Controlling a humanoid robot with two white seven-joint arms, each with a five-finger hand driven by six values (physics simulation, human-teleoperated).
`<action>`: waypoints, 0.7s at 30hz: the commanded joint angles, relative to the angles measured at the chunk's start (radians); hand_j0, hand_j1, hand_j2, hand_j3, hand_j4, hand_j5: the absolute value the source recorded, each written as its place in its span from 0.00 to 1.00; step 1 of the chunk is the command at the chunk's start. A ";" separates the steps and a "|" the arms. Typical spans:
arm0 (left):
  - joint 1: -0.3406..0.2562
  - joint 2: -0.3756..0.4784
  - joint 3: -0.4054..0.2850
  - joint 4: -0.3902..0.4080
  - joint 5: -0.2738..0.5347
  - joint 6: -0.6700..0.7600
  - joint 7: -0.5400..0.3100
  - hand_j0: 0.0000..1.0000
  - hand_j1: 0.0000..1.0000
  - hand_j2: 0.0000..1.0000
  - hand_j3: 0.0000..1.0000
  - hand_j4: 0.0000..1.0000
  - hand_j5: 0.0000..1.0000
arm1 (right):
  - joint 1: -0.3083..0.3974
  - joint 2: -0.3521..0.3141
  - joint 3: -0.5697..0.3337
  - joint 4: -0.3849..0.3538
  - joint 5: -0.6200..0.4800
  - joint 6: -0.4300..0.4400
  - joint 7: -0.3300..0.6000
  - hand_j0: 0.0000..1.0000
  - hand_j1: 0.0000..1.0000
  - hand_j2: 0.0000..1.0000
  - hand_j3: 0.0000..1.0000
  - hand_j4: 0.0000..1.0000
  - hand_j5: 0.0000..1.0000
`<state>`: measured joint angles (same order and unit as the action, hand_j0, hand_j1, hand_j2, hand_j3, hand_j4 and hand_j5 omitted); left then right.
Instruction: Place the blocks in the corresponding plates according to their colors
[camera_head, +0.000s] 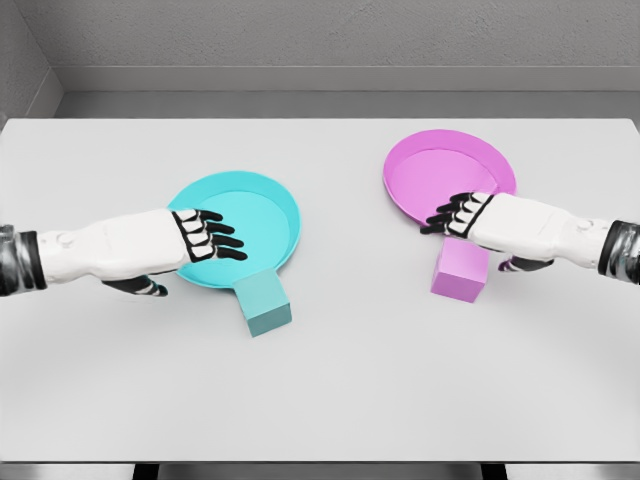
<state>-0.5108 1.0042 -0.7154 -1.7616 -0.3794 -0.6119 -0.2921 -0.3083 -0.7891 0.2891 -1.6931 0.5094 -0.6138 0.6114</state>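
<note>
Clearly neither block sits in its plate yet; toward the worktop's (330, 400) left edge the left hand (205, 237) reaches over the near-left rim of the cyan plate (275, 205), fingers (228, 241) spread and relaxed, gripping nothing; the cyan block (263, 302) rests on the worktop, touching the plate's near rim, just right of that hand; it looks rigid, smooth and probably light, so opposite flat faces seem the best hold. Toward the right edge, the pink plate (440, 170) lies flat; the right hand (468, 213) hovers at its near rim, fingers loosely apart and holding nothing, directly above the pink block (458, 270), which stands beside that rim; it should handle likewise.
</note>
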 joint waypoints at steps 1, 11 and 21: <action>-0.003 -0.049 -0.021 0.004 0.002 0.001 -0.041 1.00 1.00 1.00 1.00 1.00 1.00 | 0.000 -0.030 0.038 -0.008 -0.003 0.003 0.000 1.00 1.00 1.00 1.00 1.00 1.00; -0.080 -0.202 -0.101 0.001 -0.010 0.001 -0.249 1.00 1.00 1.00 1.00 1.00 1.00 | -0.002 -0.045 0.064 -0.033 0.086 0.003 0.000 1.00 1.00 1.00 1.00 1.00 1.00; -0.083 -0.243 -0.111 0.005 -0.012 0.001 -0.249 1.00 1.00 1.00 1.00 1.00 1.00 | -0.006 -0.030 0.114 -0.033 0.169 0.003 0.000 0.92 0.92 0.92 0.92 0.92 0.92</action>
<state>-0.5936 0.7648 -0.8244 -1.7575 -0.3972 -0.6132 -0.5421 -0.3190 -0.8221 0.3967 -1.7255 0.6658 -0.6116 0.6100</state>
